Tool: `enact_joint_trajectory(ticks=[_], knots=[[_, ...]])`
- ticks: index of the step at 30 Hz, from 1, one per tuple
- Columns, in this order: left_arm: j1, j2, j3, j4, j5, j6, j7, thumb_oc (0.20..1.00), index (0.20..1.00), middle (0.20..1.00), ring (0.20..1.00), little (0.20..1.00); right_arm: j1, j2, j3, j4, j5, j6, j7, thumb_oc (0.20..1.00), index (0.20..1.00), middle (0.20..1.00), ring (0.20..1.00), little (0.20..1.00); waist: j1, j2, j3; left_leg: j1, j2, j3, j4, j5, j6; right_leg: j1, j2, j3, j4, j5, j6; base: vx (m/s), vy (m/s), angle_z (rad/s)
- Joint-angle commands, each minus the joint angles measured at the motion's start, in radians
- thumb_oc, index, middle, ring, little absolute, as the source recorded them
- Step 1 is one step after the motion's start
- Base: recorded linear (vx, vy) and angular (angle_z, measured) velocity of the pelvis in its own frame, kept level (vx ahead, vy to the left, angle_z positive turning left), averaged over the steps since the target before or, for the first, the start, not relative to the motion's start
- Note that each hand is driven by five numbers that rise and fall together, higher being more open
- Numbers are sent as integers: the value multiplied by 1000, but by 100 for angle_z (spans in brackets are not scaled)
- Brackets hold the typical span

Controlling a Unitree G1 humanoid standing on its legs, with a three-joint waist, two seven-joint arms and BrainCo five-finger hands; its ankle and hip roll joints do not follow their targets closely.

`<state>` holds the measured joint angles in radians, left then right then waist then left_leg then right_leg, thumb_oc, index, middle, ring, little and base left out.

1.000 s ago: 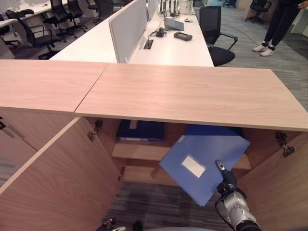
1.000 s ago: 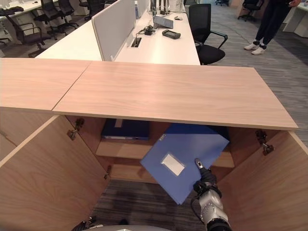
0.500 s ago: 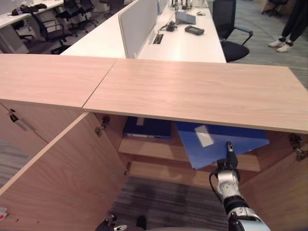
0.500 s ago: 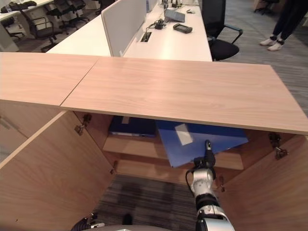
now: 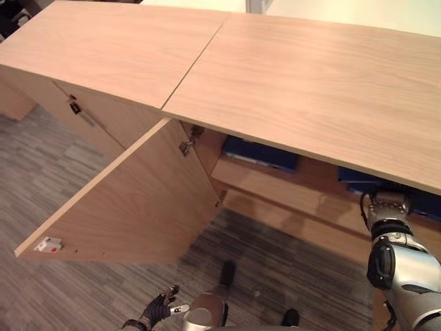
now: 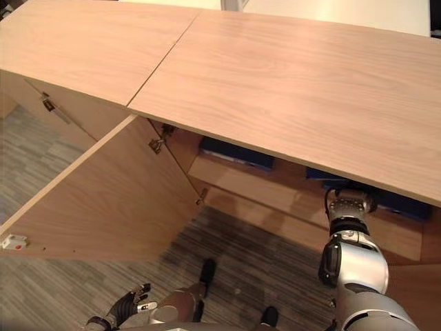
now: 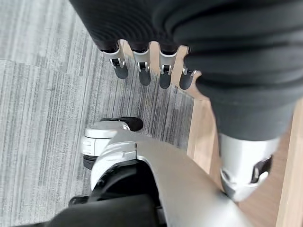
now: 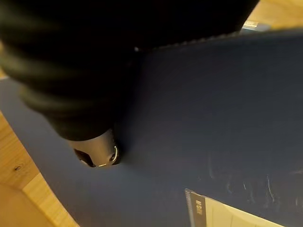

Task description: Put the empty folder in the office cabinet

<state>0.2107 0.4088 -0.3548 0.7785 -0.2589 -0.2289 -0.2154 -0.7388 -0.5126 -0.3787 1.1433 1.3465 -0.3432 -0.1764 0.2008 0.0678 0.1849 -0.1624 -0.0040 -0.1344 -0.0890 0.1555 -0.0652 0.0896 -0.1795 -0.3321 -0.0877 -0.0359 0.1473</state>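
The blue folder (image 8: 213, 118) is in my right hand, sliding in over the cabinet's shelf (image 5: 289, 189) at the right. Just its front edge (image 6: 393, 200) peeks out under the wooden top (image 5: 310, 76). My right arm reaches in under that top. In the right wrist view the thumb of my right hand (image 8: 97, 153) presses on the folder's cover near its white label (image 8: 227, 213), and the fingers are hidden beneath. My left hand (image 5: 155, 314) hangs low by my side over the carpet, its fingers (image 7: 142, 71) straight and holding nothing.
A darker blue folder (image 5: 265, 153) lies on the same shelf to the left. The cabinet's left door (image 5: 131, 200) stands wide open, swung out over the grey carpet (image 5: 41, 165). A closed cabinet (image 5: 96, 117) adjoins on the left.
The camera has tipped down and nearer the cabinet. The folder has gone deeper in over the shelf, and my right hand has followed it in under the top.
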Motion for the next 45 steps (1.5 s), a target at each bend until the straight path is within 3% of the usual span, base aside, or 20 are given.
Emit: enact_joint_trajectory(ticks=[1, 2, 3, 4, 5, 7, 9, 10, 15, 20, 25, 30, 34, 36, 40, 42, 45], knots=[[-44, 23, -21, -16, -11, -26, 3, 1000, 1000, 1000, 1000, 1000, -102, -53, 46, -27, -7, -33, 28, 200, 200, 200, 200, 200, 10, 13, 3, 92, 9, 0, 91, -231, 34, -219, -95, 33, 349, 46, 114, -15, 88, -9], [-45, 21, -20, -16, -11, -26, 3, 1000, 1000, 1000, 1000, 1000, -105, -54, 48, -25, -7, -33, 28, 200, 200, 200, 200, 200, 14, 11, 1, 88, 7, 5, 91, -231, 34, -233, -99, 41, 362, 41, 113, -31, 106, -23], [-49, 26, -26, -23, -14, -29, 9, 1000, 1000, 1000, 1000, 1000, -132, -71, 57, -17, -11, -28, 29, 200, 200, 200, 200, 200, 9, 45, 14, 97, 36, 3, 90, -227, 33, -297, -94, 43, 482, 80, 114, 27, 47, -29], [-45, 26, -29, -30, -15, -34, 7, 1000, 1000, 1000, 1000, 1000, -135, -82, 55, -10, -12, -27, 30, 200, 200, 200, 200, 200, 11, 53, 19, 101, 39, 4, 90, -230, 30, -316, -104, 44, 496, 81, 114, 157, -34, -31], [-37, 31, -36, -48, -13, -37, 5, 1000, 1000, 1000, 1000, 1000, -136, -108, 55, 2, -8, -23, 32, 200, 200, 200, 200, 200, 21, 49, 24, 122, 26, 2, 88, -251, 19, -333, -149, 28, 431, 71, 114, 173, -81, -18], [-35, 39, -38, -52, -10, -35, 2, 1000, 1000, 1000, 1000, 1000, -129, -124, 51, 10, -7, -20, 32, 200, 200, 200, 200, 200, 22, 47, 26, 137, 19, -3, 87, -261, 16, -314, -162, 5, 376, 75, 114, 169, -124, -2], [-30, 53, -38, -56, -7, -33, -6, 1000, 1000, 1000, 1000, 1000, -106, -152, 43, 29, -14, -22, 22, 200, 200, 200, 200, 200, 17, 41, 29, 167, 18, -10, 83, -284, -2, -319, -193, -34, 253, 113, 114, 246, -245, 16], [-24, 61, -36, -58, 2, -37, -7, 1000, 1000, 1000, 1000, 1000, -67, -175, 9, 39, 8, -30, 20, 200, 200, 200, 200, 200, 6, 48, 23, 183, 28, -32, 92, -299, -17, -303, -200, -17, 181, 154, 114, 221, -213, 23], [-16, 48, -31, -43, 8, -37, 6, 1000, 1000, 1000, 1000, 1000, -19, -186, -10, 36, 18, -35, 15, 200, 200, 200, 200, 200, -16, 46, 1, 201, 27, -26, 116, -328, -33, -276, -189, 38, 123, 200, 114, 144, -123, 52], [13, 10, -37, -30, 3, -37, 5, 1000, 1000, 1000, 1000, 1000, 11, -197, -25, 50, 30, -44, 13, 200, 200, 200, 200, 200, -52, 83, -31, 208, 60, -20, 125, -327, -54, -250, -148, 40, 81, 172, 114, 63, -118, -25], [28, -9, -48, -51, -15, -29, -13, 1000, 1000, 1000, 1000, 1000, 16, -213, -18, 42, 26, -52, 14, 200, 200, 200, 200, 200, -82, 131, -36, 192, 102, -5, 156, -271, -89, -219, -99, 41, 42, 121, 92, 18, -121, -5], [35, -19, -46, -80, -53, -30, -22, 1000, 1000, 1000, 1000, 1000, -5, -247, -12, 41, 26, -66, 10, 200, 200, 200, 200, 200, -90, 163, -5, 120, 117, 4, 296, -150, -141, -175, -72, 38, 11, 86, 58, -23, -99, 2], [47, -9, -48, -109, -62, -27, -36, 1000, 1000, 1000, 1000, 1000, -13, -273, -7, 64, 25, -66, 1, 200, 200, 200, 200, 200, -89, 164, 16, 67, 109, 2, 376, -126, -140, -159, -71, 34, 10, 65, 44, -22, -55, 4], [48, -8, -45, -115, -67, -20, -39, 1000, 1000, 1000, 1000, 1000, -10, -271, -2, 69, 18, -60, -2, 200, 200, 200, 200, 200, -87, 164, 20, 55, 100, -9, 355, -143, -130, -158, -64, 42, 10, 59, 44, 57, 20, -8], [40, -7, -51, -106, -71, -16, -34, 1000, 1000, 1000, 1000, 1000, -28, -234, 22, 76, -4, -52, -9, 200, 200, 200, 200, 200, -73, 149, 12, 51, 49, -75, 234, -238, -102, -171, -41, 94, 9, 51, 49, 100, 11, -26], [31, -3, -60, -99, -73, -17, -30, 1000, 1000, 1000, 1000, 1000, -38, -211, 33, 80, -6, -46, -7, 200, 200, 200, 200, 200, -71, 142, 13, 30, 30, -96, 212, -242, -95, -171, -33, 116, 10, 49, 50, 95, 39, -30], [12, 3, -73, -93, -69, -17, -21, 1000, 1000, 1000, 1000, 1000, -53, -183, 43, 78, -3, -44, -9, 200, 200, 200, 200, 200, -77, 139, 12, 36, 35, -61, 180, -243, -78, -169, -26, 133, 14, 50, 51, 46, 69, -31]])
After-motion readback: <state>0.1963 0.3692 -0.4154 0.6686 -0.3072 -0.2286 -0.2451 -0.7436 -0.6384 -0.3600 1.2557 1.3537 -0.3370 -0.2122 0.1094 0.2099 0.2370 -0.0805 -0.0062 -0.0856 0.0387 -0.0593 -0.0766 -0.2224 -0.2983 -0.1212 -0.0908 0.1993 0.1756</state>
